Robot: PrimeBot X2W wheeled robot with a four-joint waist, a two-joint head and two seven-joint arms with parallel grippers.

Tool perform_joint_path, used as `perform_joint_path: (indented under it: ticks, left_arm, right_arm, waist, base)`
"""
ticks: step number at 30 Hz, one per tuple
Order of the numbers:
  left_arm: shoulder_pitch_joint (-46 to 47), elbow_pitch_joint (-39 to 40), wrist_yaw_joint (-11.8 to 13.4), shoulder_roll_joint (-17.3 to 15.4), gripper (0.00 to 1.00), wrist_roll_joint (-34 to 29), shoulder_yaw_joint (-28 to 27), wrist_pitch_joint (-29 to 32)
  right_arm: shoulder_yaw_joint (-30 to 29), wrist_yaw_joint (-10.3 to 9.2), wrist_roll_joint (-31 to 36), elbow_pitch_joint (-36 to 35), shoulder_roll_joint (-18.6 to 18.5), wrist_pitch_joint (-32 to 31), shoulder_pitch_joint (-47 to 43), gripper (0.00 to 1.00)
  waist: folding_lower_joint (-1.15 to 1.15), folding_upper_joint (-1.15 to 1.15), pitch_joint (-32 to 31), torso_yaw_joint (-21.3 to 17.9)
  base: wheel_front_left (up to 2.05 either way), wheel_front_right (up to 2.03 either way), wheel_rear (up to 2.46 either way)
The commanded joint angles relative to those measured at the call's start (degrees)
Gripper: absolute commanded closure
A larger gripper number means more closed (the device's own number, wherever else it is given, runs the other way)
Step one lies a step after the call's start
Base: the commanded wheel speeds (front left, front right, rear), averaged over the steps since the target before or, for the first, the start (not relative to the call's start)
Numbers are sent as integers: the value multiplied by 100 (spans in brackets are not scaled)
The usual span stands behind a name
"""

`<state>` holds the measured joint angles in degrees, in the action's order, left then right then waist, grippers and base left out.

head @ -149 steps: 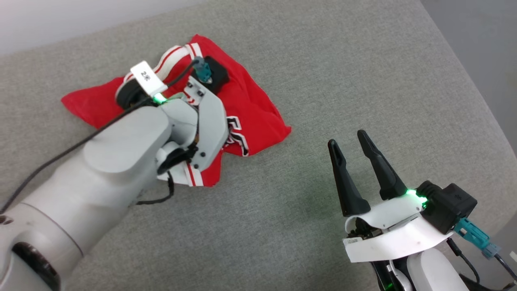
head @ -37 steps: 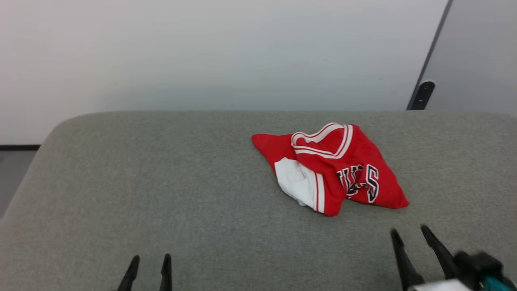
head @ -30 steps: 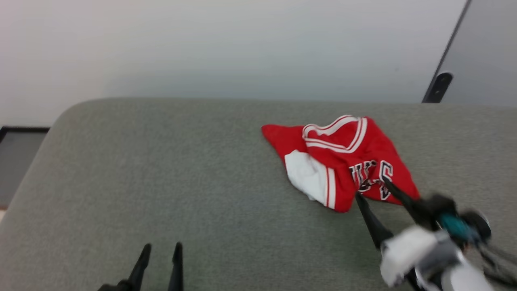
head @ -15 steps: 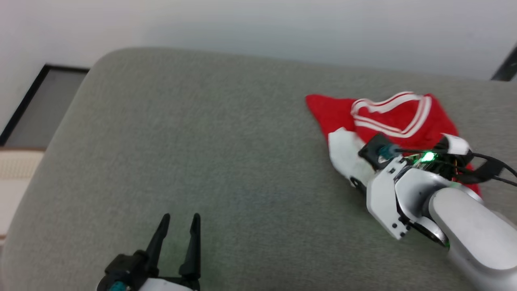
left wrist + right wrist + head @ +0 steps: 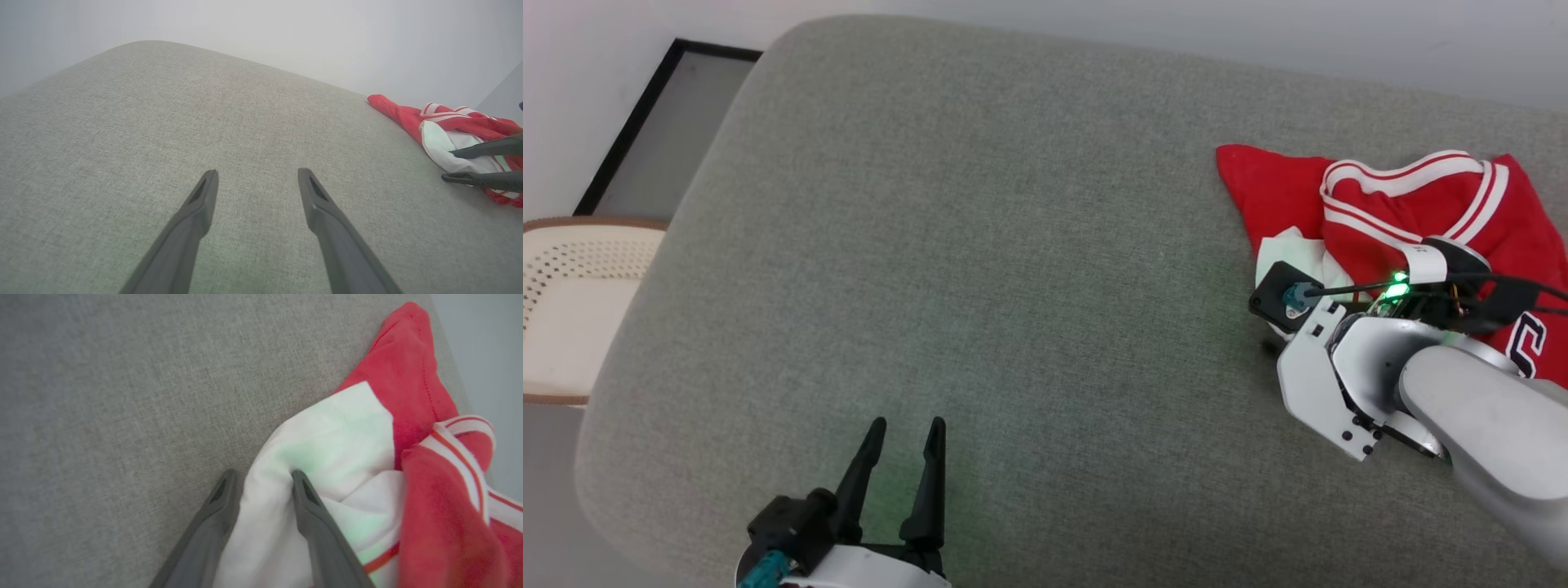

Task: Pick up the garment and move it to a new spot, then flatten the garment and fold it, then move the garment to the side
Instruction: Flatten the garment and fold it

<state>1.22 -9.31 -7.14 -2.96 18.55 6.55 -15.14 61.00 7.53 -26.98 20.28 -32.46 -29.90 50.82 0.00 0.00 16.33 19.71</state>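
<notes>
The garment (image 5: 1413, 196) lies crumpled at the right end of the grey cushion, red with white striped trim and a white sleeve on its near-left side. My right arm reaches down onto it, its wrist covering the fingers in the head view. In the right wrist view my right gripper (image 5: 263, 475) straddles a raised fold of the white sleeve (image 5: 339, 457), jaws apart, fingers touching the cloth. The left wrist view shows those two fingers (image 5: 482, 149) at the garment (image 5: 441, 139). My left gripper (image 5: 907, 425) hovers open and empty over bare cushion (image 5: 258, 173), far left of the garment.
The grey upholstered cushion (image 5: 1013, 245) has a rounded far-left corner and a front edge at lower left. A pale woven chair seat (image 5: 572, 310) stands off its left side, and a dark-framed panel (image 5: 645, 139) leans by the white wall. The garment lies close to the cushion's back edge.
The head camera has tilted down and turned. My right arm swung from the lower right onto the garment's white sleeve, and its fingers have drawn slightly closer together. The left gripper stays open.
</notes>
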Motion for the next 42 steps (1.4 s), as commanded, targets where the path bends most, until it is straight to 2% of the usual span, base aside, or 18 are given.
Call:
perform_joint_path:
  ticks: [1, 5, 11, 15, 20, 22, 23, 30, 34, 42]
  left_arm:
    - [82, -20, -23, 10, 0, 44, -15, -1]
    - [94, -54, -31, 10, 0, 72, -44, -1]
    - [57, -95, -35, 8, 0, 1, -113, 0]
    - [-20, -101, -33, 8, 0, -99, -222, 0]
    - [-47, -76, -39, 8, 0, -216, -323, -1]
    - [-40, -57, -40, 9, 0, -268, -331, -1]
    - [-40, -57, -40, 9, 0, -268, -331, -1]
    - [35, -20, -38, -36, 0, -333, -286, -1]
    - [75, -15, -39, -60, 0, -331, -257, -1]
    - [163, -29, -39, -147, 0, -328, -218, -1]
  right_arm:
    - [82, -8, 52, 94, -24, 58, 45, 100]
    - [-14, -8, 65, 192, 58, 273, 110, 100]
    - [-745, -8, -134, 162, 204, 724, -69, 100]
    - [-1707, -8, -523, -81, 436, 1048, -395, 100]
    - [-2912, -8, -683, -502, 560, 1278, -816, 100]
    - [-3434, -8, -600, -648, 541, 1362, -931, 100]
    - [-3434, -8, -600, -648, 541, 1362, -931, 100]
    - [-5661, -8, -235, -794, 718, 1561, -1729, 100]
    - [-6766, -7, 16, -742, 1037, 1642, -2351, 100]
    - [-7884, -7, 397, -515, 1604, 1951, -2963, 100]
  waist:
    - [0, 0, 47, 29]
    - [0, 0, 36, -31]
    - [0, 0, -76, -200]
    - [0, 0, -198, -410]
    - [0, 0, -291, -722]
    - [0, 0, -298, -845]
    - [0, 0, -298, -845]
    - [0, 0, -251, -1159]
    - [0, 0, -168, -1274]
    - [0, 0, -31, -1407]
  base:
    - [0, 0, 0]
    - [0, 0, 0]
    - [0, 0, 0]
    - [0, 0, 0]
    - [0, 0, 0]
    - [0, 0, 0]
    - [0, 0, 0]
    - [0, 0, 0]
    - [0, 0, 0]
    - [0, 0, 0]
